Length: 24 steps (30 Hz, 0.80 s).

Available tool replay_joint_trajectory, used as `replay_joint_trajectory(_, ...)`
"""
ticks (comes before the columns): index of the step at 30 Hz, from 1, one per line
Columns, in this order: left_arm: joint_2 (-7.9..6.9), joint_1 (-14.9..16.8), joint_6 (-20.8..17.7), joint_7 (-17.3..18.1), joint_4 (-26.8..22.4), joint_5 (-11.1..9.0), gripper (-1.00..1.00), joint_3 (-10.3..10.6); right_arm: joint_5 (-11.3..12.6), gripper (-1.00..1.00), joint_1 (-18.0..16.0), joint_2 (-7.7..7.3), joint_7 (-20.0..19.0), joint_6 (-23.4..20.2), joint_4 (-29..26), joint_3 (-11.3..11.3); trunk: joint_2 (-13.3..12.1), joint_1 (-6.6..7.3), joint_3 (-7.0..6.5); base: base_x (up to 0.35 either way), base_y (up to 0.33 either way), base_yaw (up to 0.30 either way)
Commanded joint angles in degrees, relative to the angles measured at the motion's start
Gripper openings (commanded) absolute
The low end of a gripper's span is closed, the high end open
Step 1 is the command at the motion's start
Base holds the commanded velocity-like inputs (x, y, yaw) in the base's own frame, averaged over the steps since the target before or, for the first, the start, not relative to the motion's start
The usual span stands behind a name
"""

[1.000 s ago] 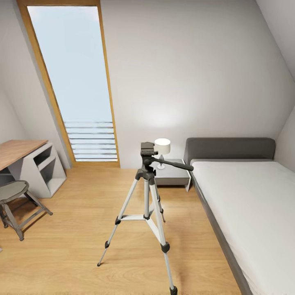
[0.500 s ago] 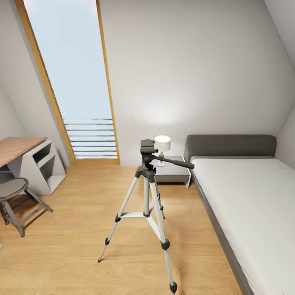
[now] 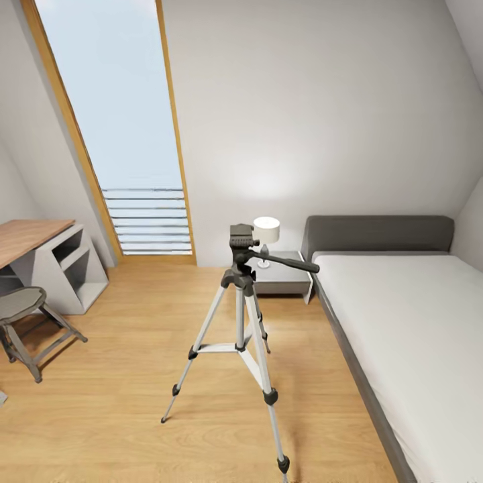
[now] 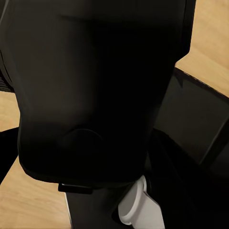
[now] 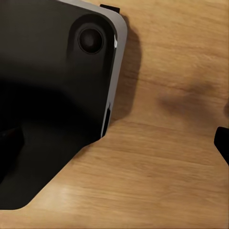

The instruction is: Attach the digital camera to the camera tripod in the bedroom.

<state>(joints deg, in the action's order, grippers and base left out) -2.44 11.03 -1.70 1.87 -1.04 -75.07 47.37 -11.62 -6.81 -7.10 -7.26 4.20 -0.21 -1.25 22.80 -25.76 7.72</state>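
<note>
Head view first: the camera tripod (image 3: 239,315) is standing upright on the wood floor (image 3: 114,389) in the middle of the bedroom, legs spread, with its black head on top and the pan handle (image 3: 285,262) sticking out toward the bed (image 3: 402,322). The bed is sitting along the right side, grey frame with a white mattress. Behind the tripod, a grey nightstand (image 3: 285,275) is sitting just beside the bed's headboard, and a small white lamp (image 3: 266,231) is glowing on it. A tall wood-framed window (image 3: 114,121) is leaning with the sloped wall at the back left. On the left there's a wood-topped desk (image 3: 40,258) with a grey stool (image 3: 27,318) in front of it. I'm not spotting the digital camera here.

Left wrist view: a big dark shape of the robot's own body is blocking most of the shot, with a white rounded part (image 4: 138,207) poking out and bits of wood floor at the edges. Can't tell whether the left hand is clenched or released.

Right wrist view: a glossy black panel with a silver edge (image 5: 52,90) is sitting over the wood floor. Can't tell the right hand's state either.
</note>
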Motion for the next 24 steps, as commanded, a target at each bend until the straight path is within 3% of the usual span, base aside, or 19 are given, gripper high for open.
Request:
replay_joint_trajectory(1, -0.03, 0.04, -0.17, 0.32, -0.02, -0.6, -1.0, 0.45, -0.39, 1.0, -0.04, -0.02, -0.14, 0.19, 0.04, -0.16, 0.12, -0.03, 0.21, 0.0, 0.0, 0.0)
replay_joint_trajectory(24, -0.03, 0.04, -0.15, 0.33, -0.02, -0.6, -1.0, 0.45, -0.42, 1.0, -0.05, -0.02, -0.19, 0.19, 0.04, -0.14, 0.12, -0.03, 2.35, 0.0, 0.0, 0.0)
